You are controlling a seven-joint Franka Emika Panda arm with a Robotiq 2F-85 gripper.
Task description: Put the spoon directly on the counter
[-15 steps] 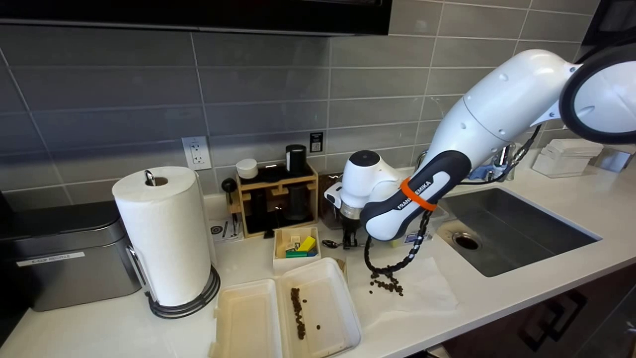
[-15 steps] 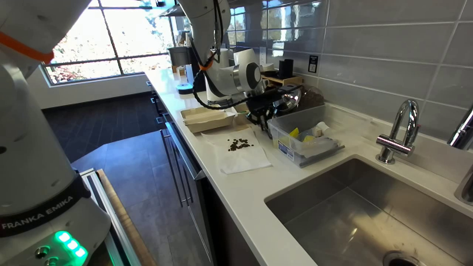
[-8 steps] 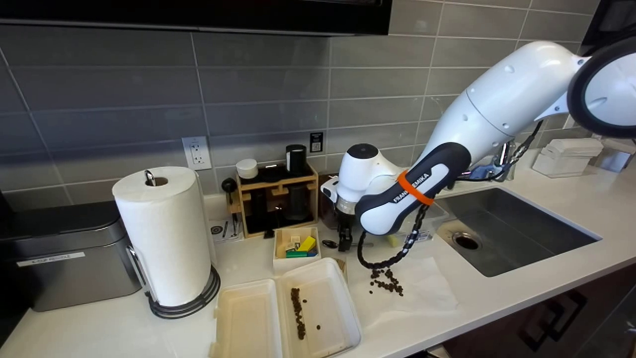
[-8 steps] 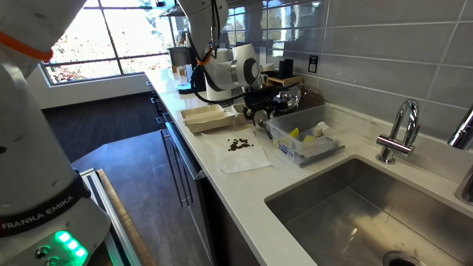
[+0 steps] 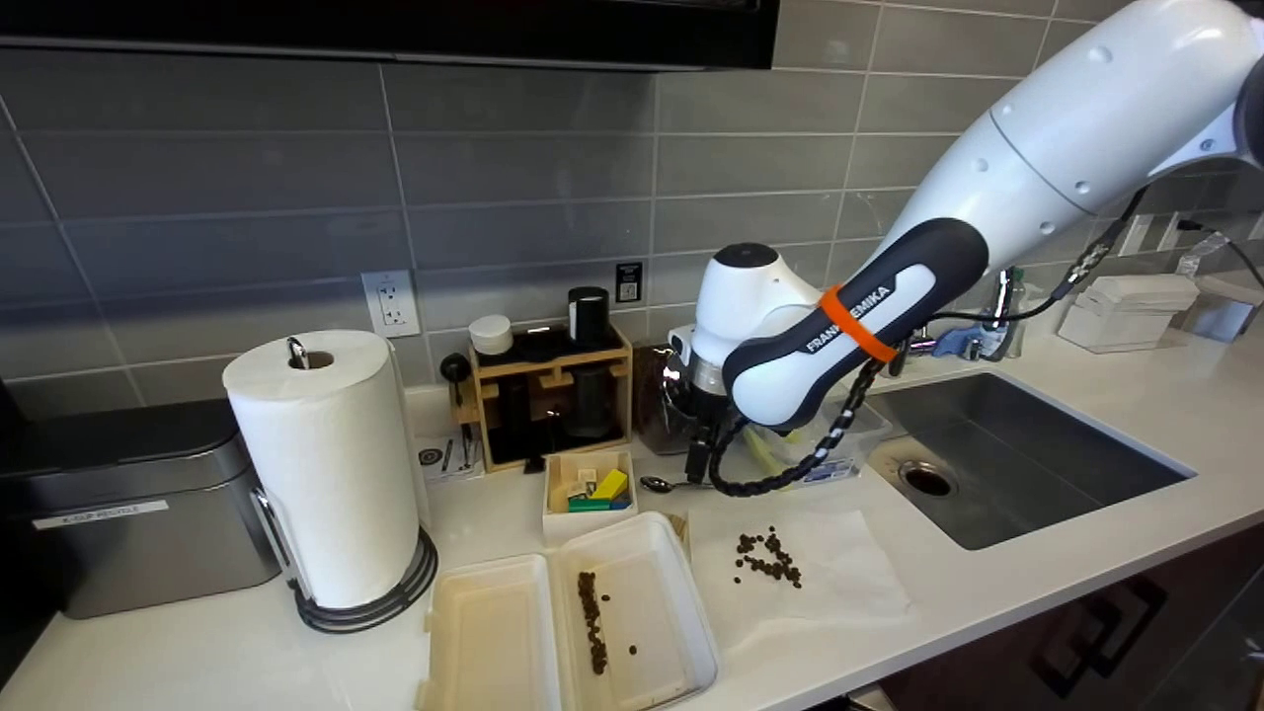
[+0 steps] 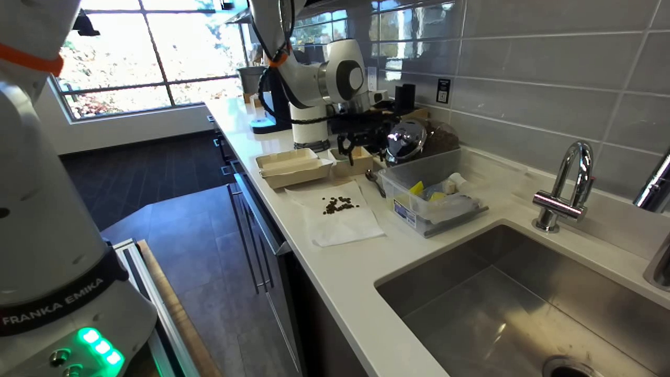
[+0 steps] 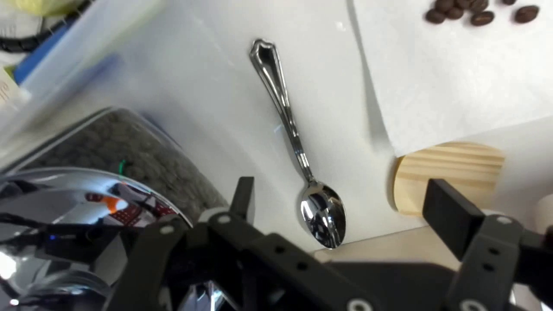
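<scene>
On the white tabletop (image 7: 332, 108), the spoon (image 7: 294, 136) lies below the wide-spread, empty gripper (image 7: 341, 196); in the wrist view, bowl between its fingers (image 7: 451, 218), handle slanting upper-left.

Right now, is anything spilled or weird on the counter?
Maybe: coffee beans lie scattered loose on the white sheet, which looks like a spill, though it may be on purpose. More lie in the open white container. I see nothing broken.
</scene>
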